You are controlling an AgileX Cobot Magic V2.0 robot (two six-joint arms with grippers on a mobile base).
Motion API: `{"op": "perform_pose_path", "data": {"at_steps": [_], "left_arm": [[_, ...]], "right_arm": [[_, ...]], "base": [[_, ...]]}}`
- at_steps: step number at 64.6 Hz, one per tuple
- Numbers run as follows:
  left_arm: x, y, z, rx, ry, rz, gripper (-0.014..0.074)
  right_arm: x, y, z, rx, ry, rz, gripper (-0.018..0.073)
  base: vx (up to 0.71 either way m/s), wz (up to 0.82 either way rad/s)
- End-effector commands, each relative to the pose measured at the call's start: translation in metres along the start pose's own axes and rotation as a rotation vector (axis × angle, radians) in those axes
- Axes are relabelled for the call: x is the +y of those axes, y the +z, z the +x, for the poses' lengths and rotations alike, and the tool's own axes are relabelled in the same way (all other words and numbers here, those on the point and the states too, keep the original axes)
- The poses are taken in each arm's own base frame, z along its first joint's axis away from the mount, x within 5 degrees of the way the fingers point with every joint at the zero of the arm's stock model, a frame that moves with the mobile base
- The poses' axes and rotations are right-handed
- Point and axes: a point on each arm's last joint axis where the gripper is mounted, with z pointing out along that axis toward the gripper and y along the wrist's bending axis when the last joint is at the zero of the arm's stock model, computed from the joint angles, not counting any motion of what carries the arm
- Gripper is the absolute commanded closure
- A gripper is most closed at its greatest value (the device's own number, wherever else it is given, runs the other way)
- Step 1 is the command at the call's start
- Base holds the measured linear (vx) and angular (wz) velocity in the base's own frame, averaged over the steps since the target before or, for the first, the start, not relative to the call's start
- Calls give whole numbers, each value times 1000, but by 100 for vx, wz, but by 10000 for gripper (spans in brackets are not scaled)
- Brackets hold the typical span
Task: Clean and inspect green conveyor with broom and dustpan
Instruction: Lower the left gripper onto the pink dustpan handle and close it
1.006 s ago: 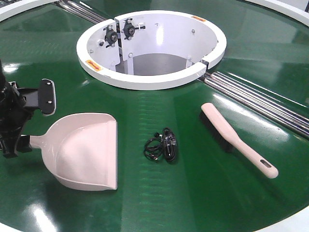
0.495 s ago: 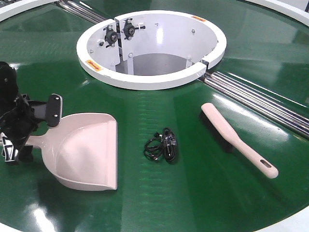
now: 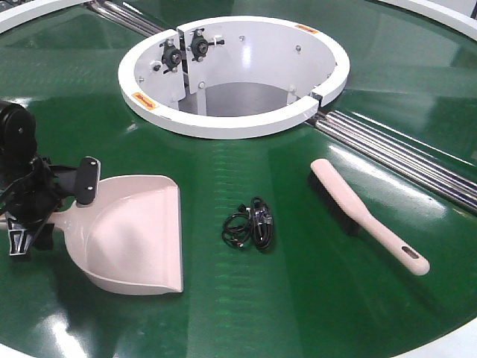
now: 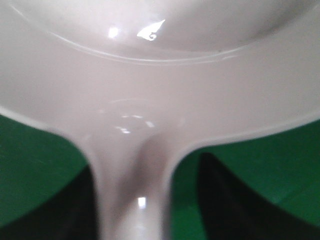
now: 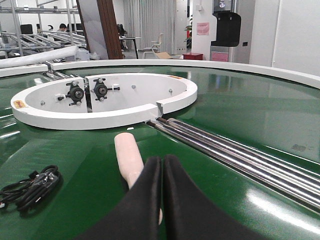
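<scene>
Far ahead of your right claw point(image 5: 162, 159), a brown pillar point(image 5: 110, 22) stands left of pale curtains point(image 5: 150, 20) and a chair point(image 5: 159, 42). Further right you see a black unit point(image 5: 227, 25) beside a white wall point(image 5: 295, 30). Metal racks point(image 5: 30, 37) stand far left.

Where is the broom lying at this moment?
In the front view, the broom lies on the right of the green conveyor, between the black cable bundle and the metal rollers.

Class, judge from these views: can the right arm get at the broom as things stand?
Probably yes: the broom lies straight ahead of the shut right gripper, nothing between; its fingers must open first.
</scene>
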Motion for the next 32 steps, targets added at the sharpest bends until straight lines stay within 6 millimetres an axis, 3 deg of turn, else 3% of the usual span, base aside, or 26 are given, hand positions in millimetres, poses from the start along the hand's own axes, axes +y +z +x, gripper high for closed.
{"op": "perform_pose_path", "data": {"at_steps": [1, 6, 16, 32], "left_arm": [[2, -26, -1, -17, -1, -59, 482], [2, -32, -3, -15, 6, -59, 605], [-1, -45, -17, -37, 43, -100, 603], [-10, -49, -35, 10, 51, -98, 603]], "right_arm": [[1, -1, -6, -75, -8, -8, 568], [1, -1, -6, -75, -8, -8, 568], [1, -1, -6, -76, -8, -8, 568], [1, -1, -6, -76, -8, -8, 568]], "base": [[0, 0], [0, 0], [0, 0], [0, 0]]}}
